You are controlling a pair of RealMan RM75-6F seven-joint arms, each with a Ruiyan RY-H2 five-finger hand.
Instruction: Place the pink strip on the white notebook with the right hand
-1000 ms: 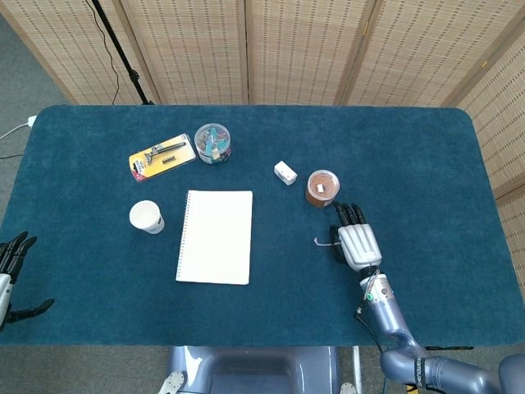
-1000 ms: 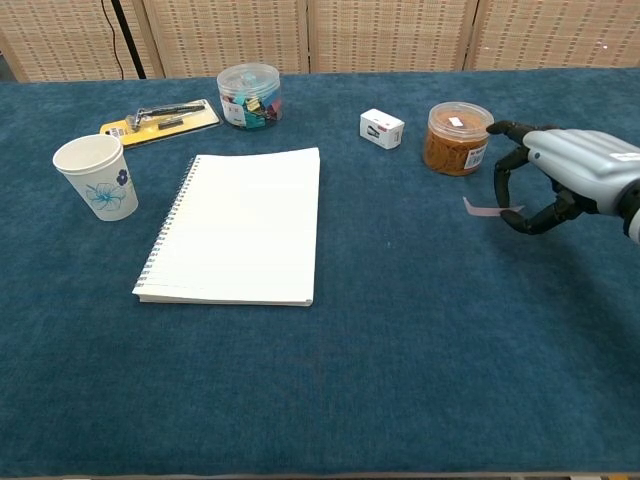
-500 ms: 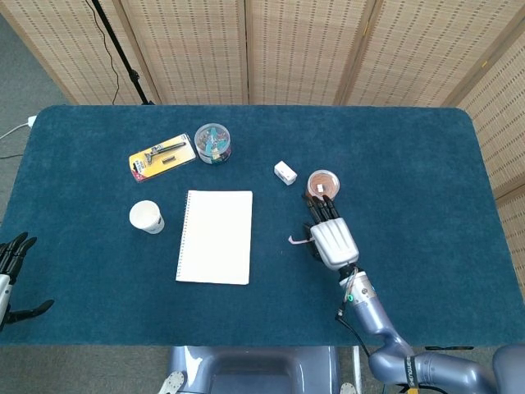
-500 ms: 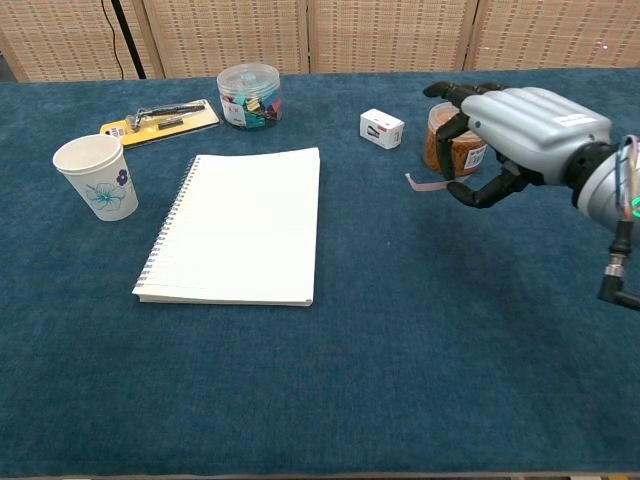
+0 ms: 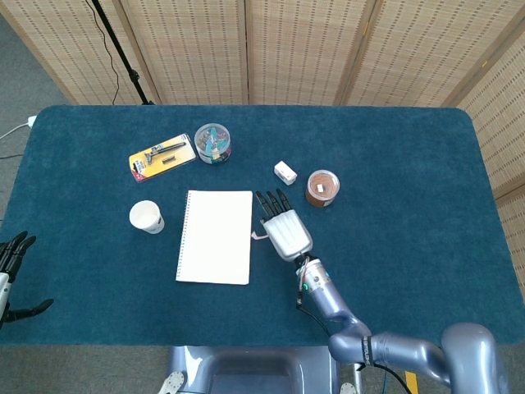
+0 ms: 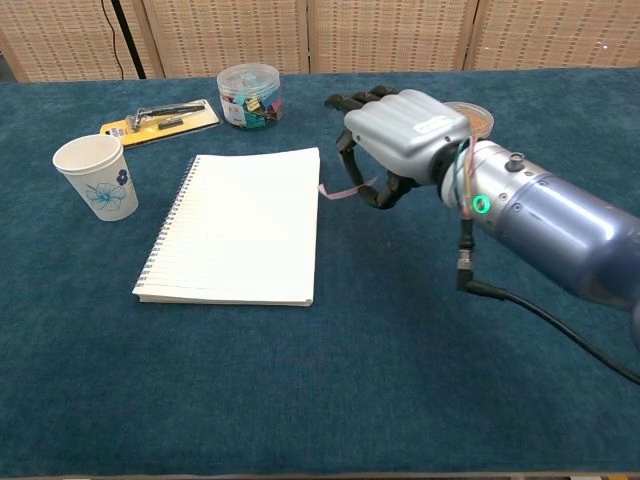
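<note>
Head view: the right hand holds the pink strip just beside the right edge of the white notebook.

From above, the strip is a thin, limp band that sticks out to the left of the fingers, its free end almost over the page edge. The left hand is at the desk's left edge, far away, fingers apart and holding nothing. Chest view: the right hand pinches the pink strip under its grey shell, above the dark blue felt-like desk. The white notebook is flat, spiral-bound on its left side, with smooth paper. I think the hand should go further left, over the middle of the page, and come low before releasing, because so light a strip can easily flutter off the edge.
</note>
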